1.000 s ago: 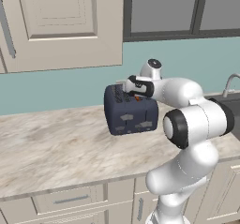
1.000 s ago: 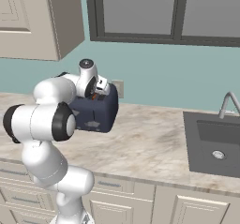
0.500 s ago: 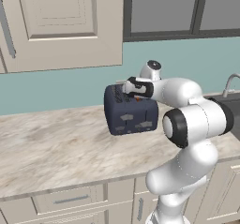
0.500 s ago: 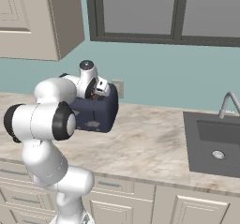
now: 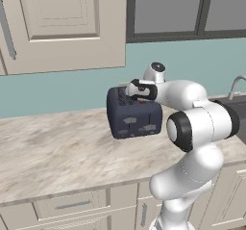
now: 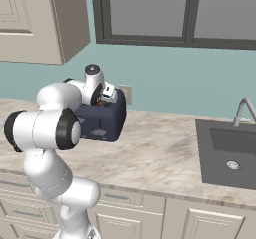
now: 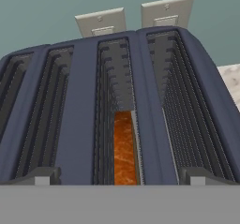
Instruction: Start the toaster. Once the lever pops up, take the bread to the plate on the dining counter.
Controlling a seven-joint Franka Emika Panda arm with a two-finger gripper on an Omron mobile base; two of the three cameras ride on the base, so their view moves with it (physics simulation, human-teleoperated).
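Even flat rendered light, soft faint shadows, sharp, no glare

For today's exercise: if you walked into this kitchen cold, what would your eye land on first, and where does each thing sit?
First, the big white arm bent over the marble worktop, its tool held right above the dark navy toaster by the teal wall. Next, from the hand view, a glowing orange-brown slice of bread sunk deep in one of the middle slots. Off to the right lies a dark sink with its tap.

A beige marble-patterned tabletop [image 5: 53, 152] meets a teal wall [image 6: 165, 83], under cream cabinets [image 5: 62, 27] and a dark-framed window [image 6: 175, 13]; a dark sink [image 6: 232, 153] sits nearby.
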